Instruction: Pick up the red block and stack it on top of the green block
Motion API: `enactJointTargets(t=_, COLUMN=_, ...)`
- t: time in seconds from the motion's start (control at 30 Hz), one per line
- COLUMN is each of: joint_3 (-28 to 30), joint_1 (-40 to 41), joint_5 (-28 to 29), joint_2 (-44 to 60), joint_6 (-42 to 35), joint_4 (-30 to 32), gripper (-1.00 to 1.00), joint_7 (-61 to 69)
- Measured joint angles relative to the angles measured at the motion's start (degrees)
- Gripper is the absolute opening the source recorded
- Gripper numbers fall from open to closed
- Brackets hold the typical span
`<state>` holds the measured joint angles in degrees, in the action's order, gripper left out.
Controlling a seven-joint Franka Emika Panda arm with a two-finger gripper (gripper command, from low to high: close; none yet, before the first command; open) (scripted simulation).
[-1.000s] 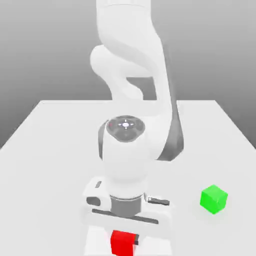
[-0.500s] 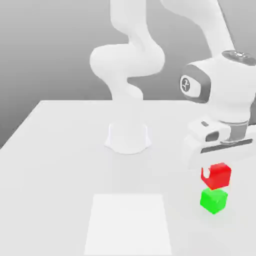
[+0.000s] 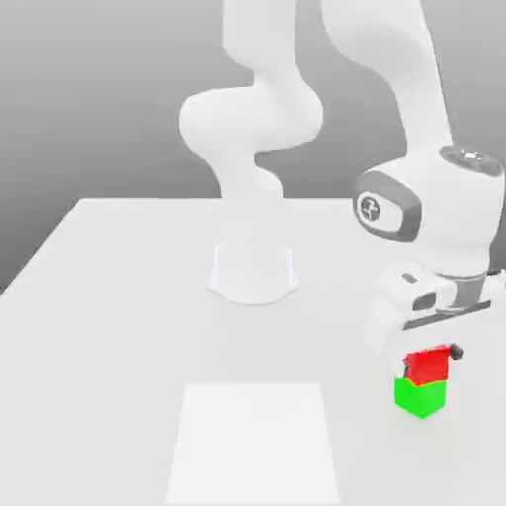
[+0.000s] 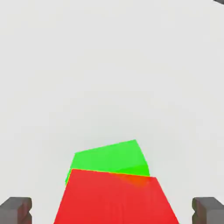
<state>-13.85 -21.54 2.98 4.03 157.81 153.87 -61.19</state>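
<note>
We see the claw low over the white surface, at the exterior view's right, with the arm's wrist and forearm rising above it toward the white base farther back on the surface. Directly beneath the claw sits the red block, and directly beneath that, touching it, sits the green block, which rests on the surface. The red block lies on top of the green one, slightly turned against it, so their edges do not line up.

In the hand view we look down along the claw: the red block lies between the two dark fingertips, and the green block shows past its far edge. The fingertips stand wide apart, with a clear strip of white surface between each of them and the red block's sides, so the claw is spread and grips nothing.

A paler square patch marks the surface well away from the claw, toward the exterior view's left.
</note>
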Motion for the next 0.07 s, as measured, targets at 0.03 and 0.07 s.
enactJointTargets(t=0.03, joint_3=-0.1, joint_1=-0.2, joint_5=-1.4, joint_2=-1.9, joint_6=-1.8, joint_4=0.1, gripper=1.00, joint_7=1.0)
enactJointTargets(t=0.07, joint_3=-0.1, joint_1=-0.6, joint_5=-2.6, joint_2=-3.9, joint_6=-3.6, joint_4=0.2, gripper=1.00, joint_7=1.9)
